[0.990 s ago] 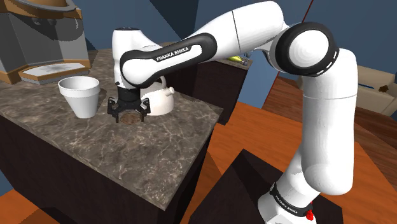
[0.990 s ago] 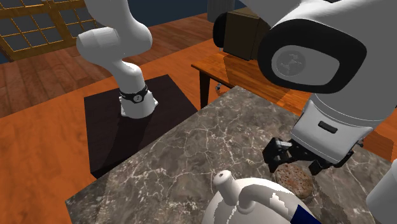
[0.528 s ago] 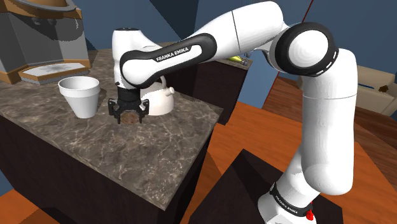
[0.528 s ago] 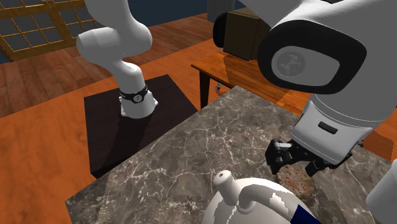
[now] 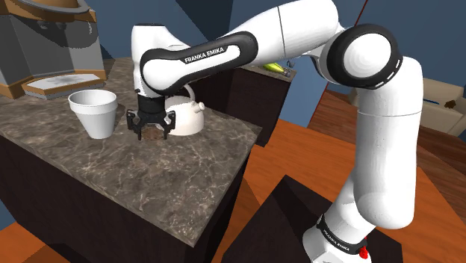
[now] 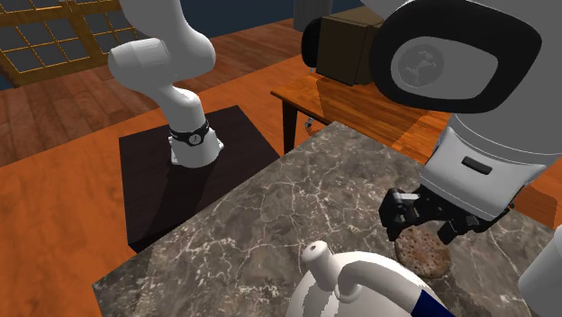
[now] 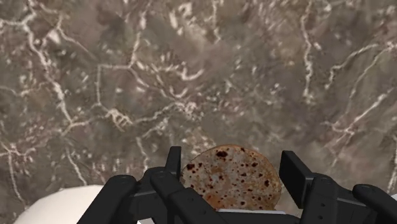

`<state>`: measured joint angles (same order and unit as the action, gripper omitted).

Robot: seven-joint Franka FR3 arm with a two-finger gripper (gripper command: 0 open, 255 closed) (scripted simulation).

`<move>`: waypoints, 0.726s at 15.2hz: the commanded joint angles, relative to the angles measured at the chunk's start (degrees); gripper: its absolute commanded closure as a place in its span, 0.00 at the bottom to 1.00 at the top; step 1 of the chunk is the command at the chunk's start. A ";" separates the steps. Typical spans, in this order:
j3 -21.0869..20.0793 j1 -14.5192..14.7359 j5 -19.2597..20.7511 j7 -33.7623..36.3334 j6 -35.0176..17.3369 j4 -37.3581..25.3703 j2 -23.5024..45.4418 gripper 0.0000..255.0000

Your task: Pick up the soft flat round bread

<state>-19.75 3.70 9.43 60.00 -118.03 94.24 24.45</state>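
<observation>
– Fingers (image 7: 292, 170) first: how do they stand?

– Drawn in on the flatbread (image 7: 232, 178). From the wrist, one black finger presses each side of the brown-speckled round, across its width, with no gap at either edge.

– And where is the flatbread?

– Between the fingertips, above the dark veined marble tabletop (image 7: 191, 76). From the shoulder camera it hangs just under the hand, between the white cup (image 5: 93, 112) and the white teapot (image 5: 188, 113), close to the teapot. It looks a little off the stone, though I cannot tell for sure that the lower edge is clear.

– So which step is this?

– I would say the grasp is made and the lift is in hand. The task is near its end, but not proven until daylight shows under the bread.

– What does the next move ask for?

– A straight rise with a firm clasp. The bread is soft and thin and is held only by its rim, so it may sag or fold and slide out; a slow, level lift suits it. No sideways drift either, since the teapot stands just beside the hand.
</observation>
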 commanded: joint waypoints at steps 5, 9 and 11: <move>-0.33 -0.03 -0.64 -0.36 3.86 -2.54 -1.39 1.00; -0.50 -0.02 -1.01 -0.63 6.60 -4.56 -2.15 1.00; -0.54 -0.02 -1.10 -0.70 7.39 -5.18 -2.34 1.00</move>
<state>-20.27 3.71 8.40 59.38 -111.14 89.39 22.26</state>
